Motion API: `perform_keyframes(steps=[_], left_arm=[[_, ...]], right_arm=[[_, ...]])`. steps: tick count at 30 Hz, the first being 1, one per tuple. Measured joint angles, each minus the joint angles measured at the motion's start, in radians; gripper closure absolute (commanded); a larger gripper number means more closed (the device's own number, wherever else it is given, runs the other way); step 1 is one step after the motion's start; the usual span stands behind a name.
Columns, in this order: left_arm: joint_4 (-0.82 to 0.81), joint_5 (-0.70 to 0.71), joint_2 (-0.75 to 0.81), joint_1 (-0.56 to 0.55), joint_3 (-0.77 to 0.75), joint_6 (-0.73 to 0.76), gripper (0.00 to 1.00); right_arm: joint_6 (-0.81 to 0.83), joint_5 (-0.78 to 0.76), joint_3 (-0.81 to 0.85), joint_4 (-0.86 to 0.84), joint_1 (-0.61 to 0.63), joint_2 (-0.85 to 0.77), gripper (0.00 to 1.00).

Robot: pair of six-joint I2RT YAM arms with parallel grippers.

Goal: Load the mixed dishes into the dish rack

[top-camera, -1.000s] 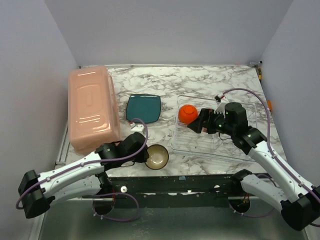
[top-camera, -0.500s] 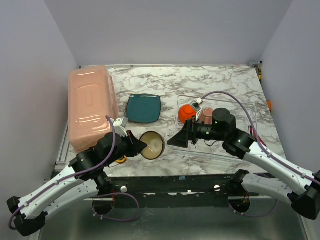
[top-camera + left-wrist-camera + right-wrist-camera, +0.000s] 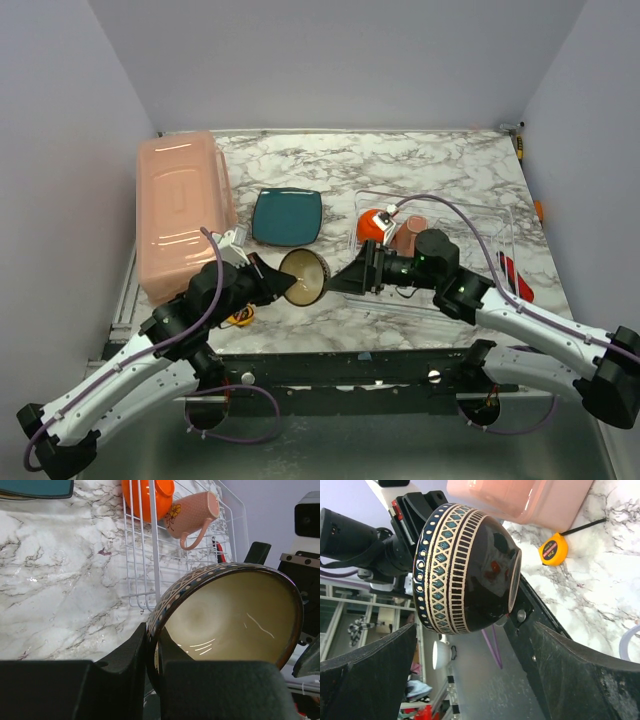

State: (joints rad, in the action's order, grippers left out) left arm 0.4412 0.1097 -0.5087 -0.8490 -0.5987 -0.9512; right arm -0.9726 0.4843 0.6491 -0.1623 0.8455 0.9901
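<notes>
Left end effector (image 3: 281, 285) clamped (right end effector (image 3: 351, 277) agape).

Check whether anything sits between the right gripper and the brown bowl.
Nothing visible does. The brown bowl, gripped at its rim and held up off the table by the left gripper, has its patterned outside turned toward the open right gripper, with only air between them.
</notes>
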Motion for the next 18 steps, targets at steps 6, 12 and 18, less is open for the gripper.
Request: perform_keyframes(steps=[6, 12, 18], left_arm=[[-0.051, -0.068, -0.029, 0.054, 0.006, -0.025, 1.0], [-0.101, -0.134, -0.055, 0.071, 0.016, -0.037, 1.0], [-0.127, -0.175, -0.066, 0.076, 0.031, -0.044, 1.0]], right_arm=[[-0.07, 0.0, -0.027, -0.105, 0.006, 0.024, 0.09], [-0.094, -0.001, -0.046, -0.151, 0.012, 0.035, 0.03], [-0.091, -0.025, -0.046, -0.168, 0.012, 0.035, 0.07]])
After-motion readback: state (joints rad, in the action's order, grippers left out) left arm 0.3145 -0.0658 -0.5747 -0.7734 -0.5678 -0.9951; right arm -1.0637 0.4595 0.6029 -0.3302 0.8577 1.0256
